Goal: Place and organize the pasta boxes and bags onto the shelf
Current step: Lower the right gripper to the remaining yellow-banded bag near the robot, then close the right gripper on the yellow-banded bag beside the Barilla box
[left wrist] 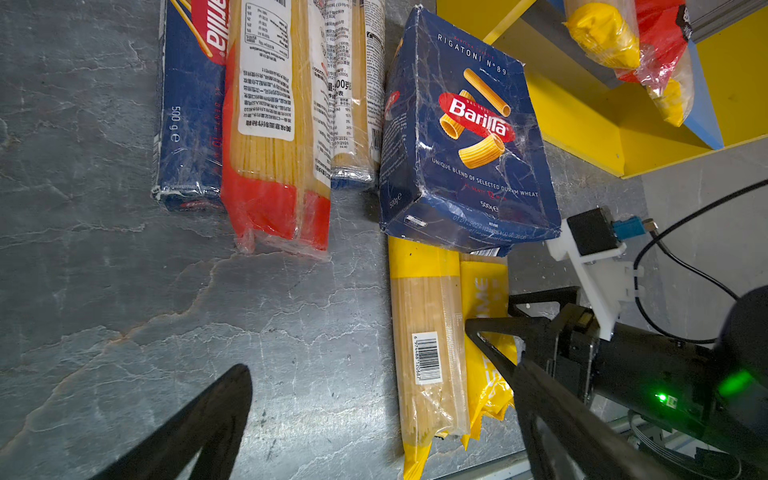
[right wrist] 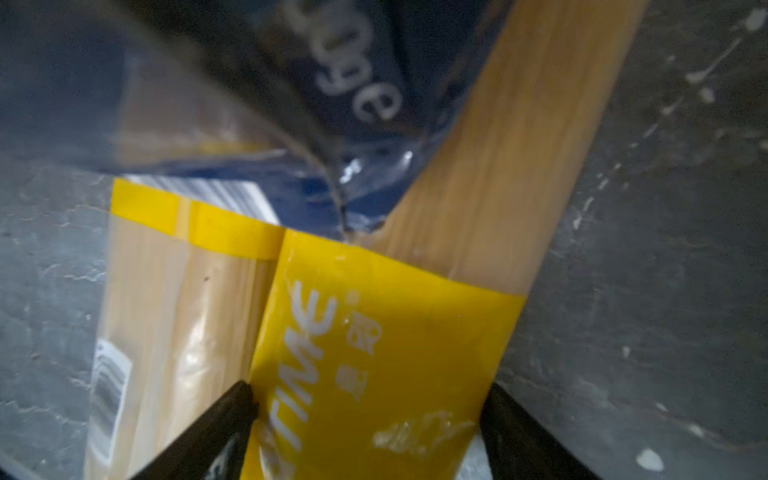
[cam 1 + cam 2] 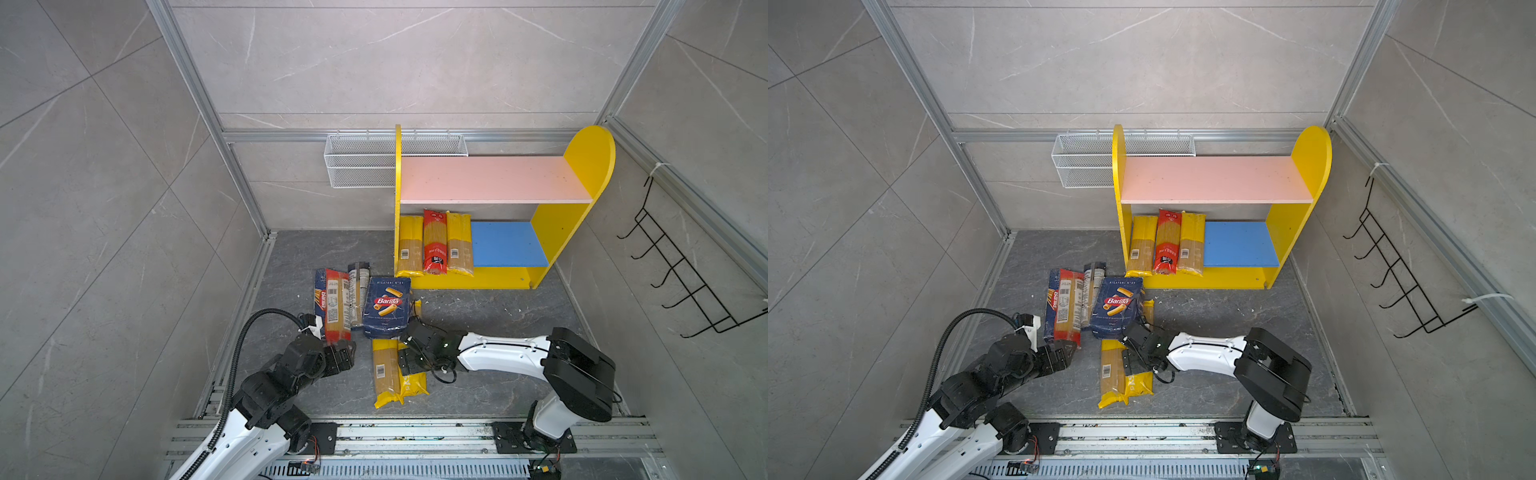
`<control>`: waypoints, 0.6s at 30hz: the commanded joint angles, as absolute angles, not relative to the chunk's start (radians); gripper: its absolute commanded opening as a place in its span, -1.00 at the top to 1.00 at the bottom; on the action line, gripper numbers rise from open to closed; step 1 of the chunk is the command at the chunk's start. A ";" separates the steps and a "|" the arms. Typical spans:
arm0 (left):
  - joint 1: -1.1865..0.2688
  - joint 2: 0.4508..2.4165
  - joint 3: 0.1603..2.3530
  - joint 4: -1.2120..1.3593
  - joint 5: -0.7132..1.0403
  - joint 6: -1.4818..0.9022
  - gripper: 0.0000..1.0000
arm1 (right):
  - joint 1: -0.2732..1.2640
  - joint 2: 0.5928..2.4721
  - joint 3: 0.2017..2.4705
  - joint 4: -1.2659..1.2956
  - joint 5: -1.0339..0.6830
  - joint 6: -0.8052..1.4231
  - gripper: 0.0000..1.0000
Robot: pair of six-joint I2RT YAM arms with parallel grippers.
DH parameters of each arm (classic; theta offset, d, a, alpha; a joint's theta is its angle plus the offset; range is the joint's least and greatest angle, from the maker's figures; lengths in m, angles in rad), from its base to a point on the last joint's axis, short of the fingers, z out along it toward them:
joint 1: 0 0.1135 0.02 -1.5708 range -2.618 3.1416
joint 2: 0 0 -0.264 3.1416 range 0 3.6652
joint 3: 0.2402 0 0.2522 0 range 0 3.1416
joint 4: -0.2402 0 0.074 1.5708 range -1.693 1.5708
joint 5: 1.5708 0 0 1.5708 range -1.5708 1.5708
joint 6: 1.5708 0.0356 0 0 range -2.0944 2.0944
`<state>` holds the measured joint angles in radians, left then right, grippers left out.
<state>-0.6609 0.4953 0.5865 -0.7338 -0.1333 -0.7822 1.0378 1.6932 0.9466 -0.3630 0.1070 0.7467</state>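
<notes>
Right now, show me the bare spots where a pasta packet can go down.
Free: the whole pink upper board; the blue lower board from the yellow spaghetti bag to the yellow side panel; the floor before the shelf. Crowded: around the rigatoni box, bags overlapping.

Four cameras on one cell: two high, two on the wrists.

In both top views we look steeply down from above the mounting rail [image 3: 415, 432] toward the back wall [image 3: 395, 62], far enough off to take in the whole floor [image 3: 478, 324] and the shelf [image 3: 494, 178]; the pair differ only by a sideways shift. Our left wrist camera sits low over the floor, facing the Barilla rigatoni box [image 1: 469, 137] and the shelf's near corner. Our right wrist camera is pressed close over the PASTATIME bag [image 2: 374, 332], partly blurred. Both wrist views share that bag and the box's lower end, which the top views also show.
</notes>
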 commanded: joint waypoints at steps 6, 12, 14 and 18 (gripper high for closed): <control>-0.657 0.503 0.585 -0.733 -0.153 -0.788 -1.00 | 1.048 1.854 1.035 -0.577 0.294 0.774 -0.67; -0.656 0.521 0.585 -0.720 -0.146 -0.784 -1.00 | 1.046 1.822 0.939 -0.580 0.322 0.822 -0.57; -0.657 0.527 0.585 -0.715 -0.145 -0.783 -1.00 | 1.047 1.793 0.902 -0.596 0.344 0.833 -0.58; -0.656 0.534 0.581 -0.702 -0.140 -0.785 -1.00 | 1.045 1.716 0.825 -0.599 0.354 0.837 -0.63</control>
